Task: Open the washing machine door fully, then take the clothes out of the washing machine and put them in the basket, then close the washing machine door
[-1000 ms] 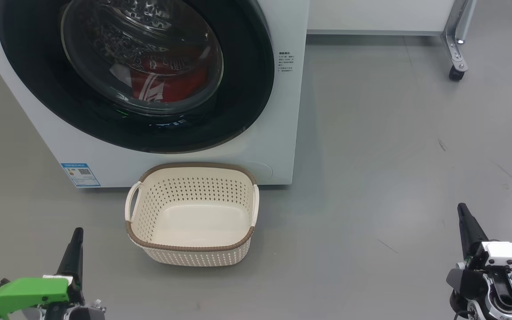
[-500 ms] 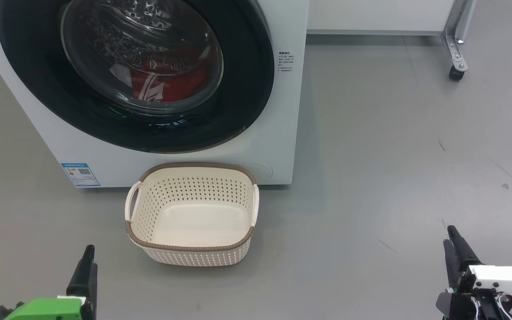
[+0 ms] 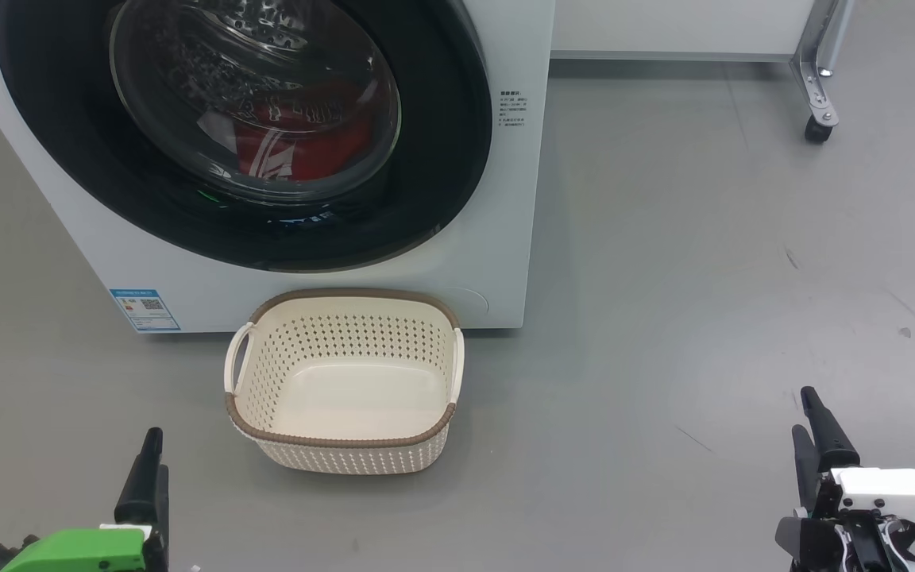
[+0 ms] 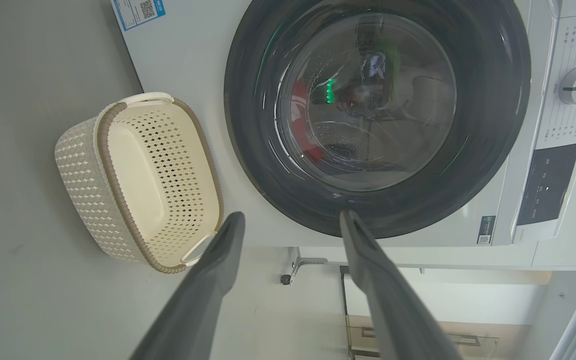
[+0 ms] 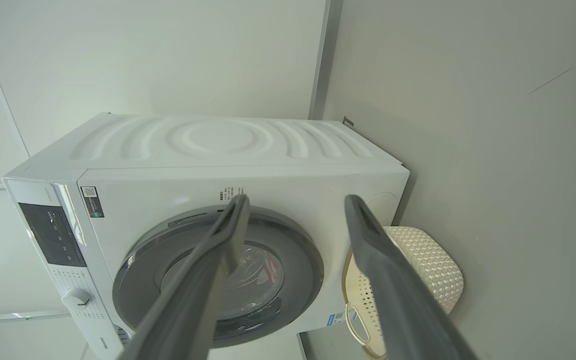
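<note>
Grey floor (image 3: 664, 278), basket (image 3: 346, 295) by the shut washing machine door (image 3: 442, 159), your left claw (image 4: 292, 214) and right claw (image 5: 297, 197) wide, empty.

We see bright, even, soft light. The floor (image 3: 664, 238) takes only a faint shadow to the right of the washing machine (image 3: 505, 238) and around the basket (image 3: 346, 459). The door (image 4: 368, 100) glass throws back green glints and pale reflections. Close to the lens, the fingers (image 4: 203, 290) of the left gripper (image 4: 292, 214) and of the right gripper (image 5: 295, 199) look soft, and straight edges bow in both wrist views.
</note>
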